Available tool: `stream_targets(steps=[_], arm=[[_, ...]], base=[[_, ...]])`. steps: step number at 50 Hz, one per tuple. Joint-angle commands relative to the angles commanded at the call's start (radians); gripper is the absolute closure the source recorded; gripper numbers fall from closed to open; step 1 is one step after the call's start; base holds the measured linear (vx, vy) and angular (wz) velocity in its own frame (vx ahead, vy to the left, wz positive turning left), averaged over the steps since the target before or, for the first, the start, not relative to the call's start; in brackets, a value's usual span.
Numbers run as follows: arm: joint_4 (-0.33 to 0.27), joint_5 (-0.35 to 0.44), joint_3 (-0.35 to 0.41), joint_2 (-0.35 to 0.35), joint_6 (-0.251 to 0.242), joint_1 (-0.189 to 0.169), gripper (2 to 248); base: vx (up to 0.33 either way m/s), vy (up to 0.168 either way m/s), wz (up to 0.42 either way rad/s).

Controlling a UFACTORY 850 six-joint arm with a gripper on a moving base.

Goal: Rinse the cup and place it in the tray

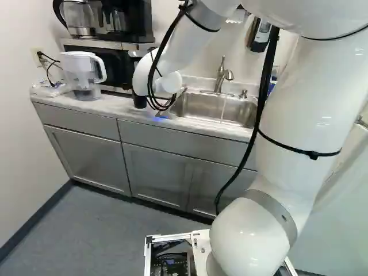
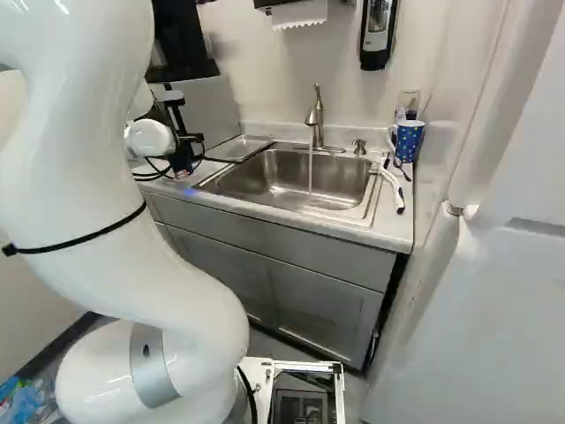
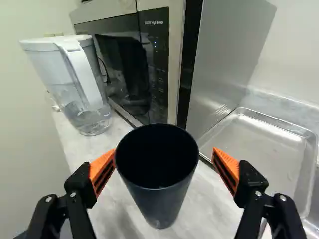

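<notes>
Cups in this kitchen corner: two — one dark cup (image 3: 159, 204), one spotted blue mug (image 2: 410, 141)
Water pitcher (image 3: 65, 74): one
Microwave (image 3: 159, 74): one
Metal tray (image 3: 264, 149): one
Sink (image 2: 291, 199): one, with a single faucet (image 2: 316, 119)
Wall dispensers (image 2: 378, 35): two
Cabinet doors (image 1: 89, 161): three — all grey, side by side beneath one counter (image 1: 109, 106)

Inside of the dark cup (image 3: 159, 199) between the gripper's (image 2: 183, 152) fingers too black to read, and the counter (image 3: 109, 209) directly beneath its base hidden; microwave (image 3: 159, 64) ahead cut off by the wrist view's edge, shallow metal tray (image 3: 264, 154) beside the gripper partly covered by one finger.
</notes>
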Motion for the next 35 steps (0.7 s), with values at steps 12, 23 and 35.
stream_targets(steps=[12,23,35], arm=[[0.000,0.000,0.001,0.001,0.000,0.010,3],[0.000,0.000,0.005,0.005,0.000,0.015,3],[0.000,-0.014,0.005,0.005,0.000,0.015,3]], base=[[0.000,0.000,0.000],[0.000,0.000,0.000],[0.000,0.000,0.000]])
